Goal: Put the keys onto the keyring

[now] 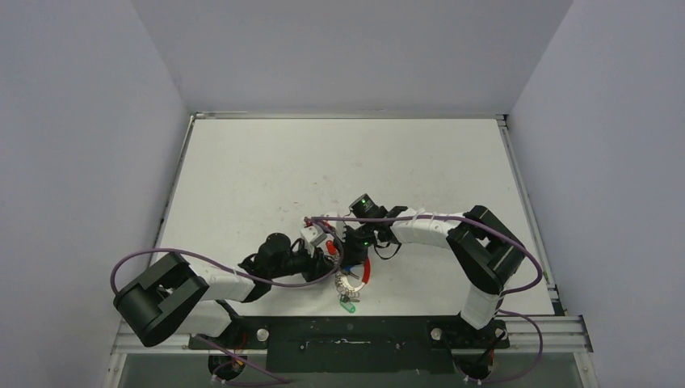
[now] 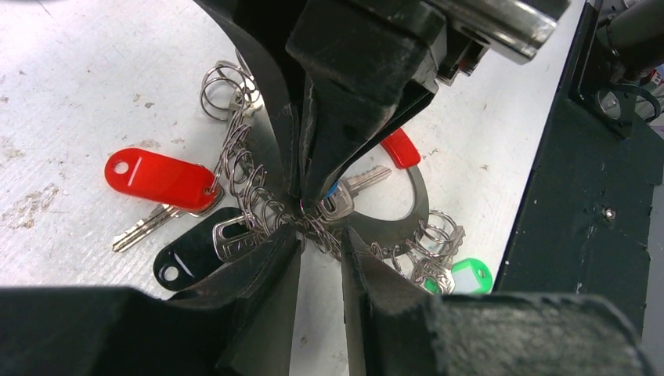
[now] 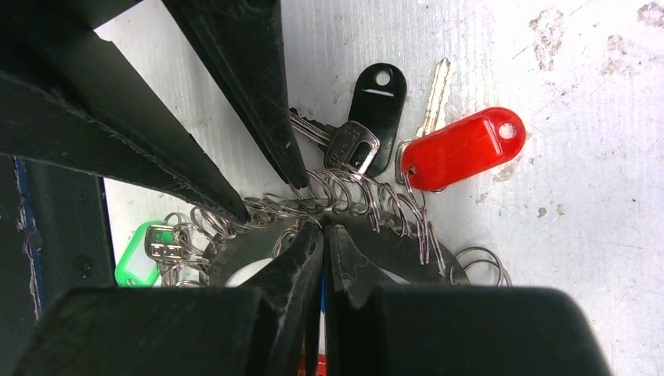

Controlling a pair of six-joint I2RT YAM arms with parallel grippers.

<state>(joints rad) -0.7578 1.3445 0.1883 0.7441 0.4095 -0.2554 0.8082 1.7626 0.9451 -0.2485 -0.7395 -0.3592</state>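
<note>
— How far along?
— Green key (image 2: pixel 470 276) seems hung on the keyring (image 2: pixel 258 200), which lies on the table (image 2: pixel 78 63); blue key (image 2: pixel 348 194) touches it, threading unclear.
— Grippers?
— Left gripper (image 2: pixel 321 239) narrow, astride the keyring; right gripper (image 2: pixel 301 205) pinched shut there.

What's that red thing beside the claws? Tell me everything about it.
The red tag is a glossy oblong plastic fob with rounded ends and a small hole at its free end. It lies flat on the white table. A wire ring at its other end meets the coiled keyring, and a silver key pokes out beneath it.
</note>
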